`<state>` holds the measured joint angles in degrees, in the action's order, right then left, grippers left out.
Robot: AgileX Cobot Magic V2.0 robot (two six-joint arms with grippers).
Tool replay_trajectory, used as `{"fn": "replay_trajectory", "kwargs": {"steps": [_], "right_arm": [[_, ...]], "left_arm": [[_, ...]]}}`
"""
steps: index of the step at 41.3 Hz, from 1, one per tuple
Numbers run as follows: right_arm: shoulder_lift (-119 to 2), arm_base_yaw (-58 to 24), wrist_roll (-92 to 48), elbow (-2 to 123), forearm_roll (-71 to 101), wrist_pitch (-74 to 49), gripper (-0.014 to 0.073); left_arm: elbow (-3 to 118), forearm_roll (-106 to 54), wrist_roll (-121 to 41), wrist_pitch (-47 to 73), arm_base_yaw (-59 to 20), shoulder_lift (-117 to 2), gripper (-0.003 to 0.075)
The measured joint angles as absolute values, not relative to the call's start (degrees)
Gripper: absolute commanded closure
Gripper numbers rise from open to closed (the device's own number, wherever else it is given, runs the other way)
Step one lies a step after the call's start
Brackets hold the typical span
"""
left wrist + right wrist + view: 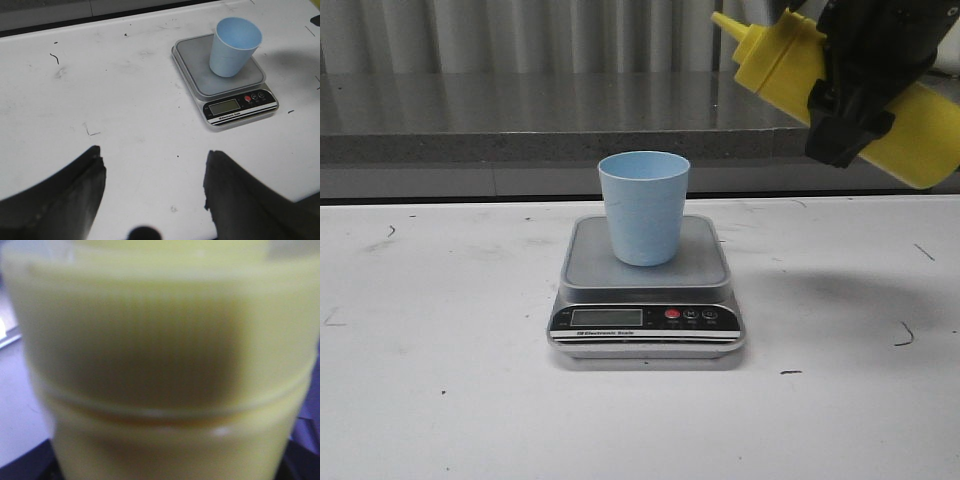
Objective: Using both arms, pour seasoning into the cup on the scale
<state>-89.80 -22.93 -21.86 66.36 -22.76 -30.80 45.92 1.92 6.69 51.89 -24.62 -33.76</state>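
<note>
High at the far right, the right gripper [850,100] clamps the tilted seasoning bottle [920,130], nozzle toward the cup [643,206] on the scale [646,300]. Left gripper [150,195] hangs apart. The nozzle should be over the rim before tipping further.

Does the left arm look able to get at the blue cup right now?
Probably yes: the left gripper is open, and only bare table lies between it and the cup on the scale.
</note>
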Motion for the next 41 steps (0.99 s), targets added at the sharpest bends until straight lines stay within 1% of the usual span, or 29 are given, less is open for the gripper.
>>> {"fn": "replay_trajectory", "kwargs": {"steps": [7, 16, 23, 32, 41], "right_arm": [[-90.8, -27.8, -21.8, 69.4, -34.4, -36.7, 0.0244], [-95.9, -32.2, -20.6, 74.7, -46.8, -43.1, 0.0244], [-98.5, -33.8, -20.5, 74.9, -60.6, -42.9, 0.0244], [-99.7, -33.8, -20.5, 74.9, -75.8, -40.4, 0.0244], [-100.1, -33.8, -20.4, 74.9, -81.1, -36.5, 0.0244]], "left_arm": [[45.9, 1.9, 6.7, 51.9, -24.6, -33.8, 0.0292], [45.9, 1.9, 6.7, 51.9, -24.6, -33.8, 0.0292], [45.9, 1.9, 6.7, 51.9, -24.6, -33.8, 0.0292], [45.9, 1.9, 6.7, 51.9, -24.6, -33.8, 0.0292], [45.9, 1.9, 6.7, 51.9, -24.6, -33.8, 0.0292]]}}
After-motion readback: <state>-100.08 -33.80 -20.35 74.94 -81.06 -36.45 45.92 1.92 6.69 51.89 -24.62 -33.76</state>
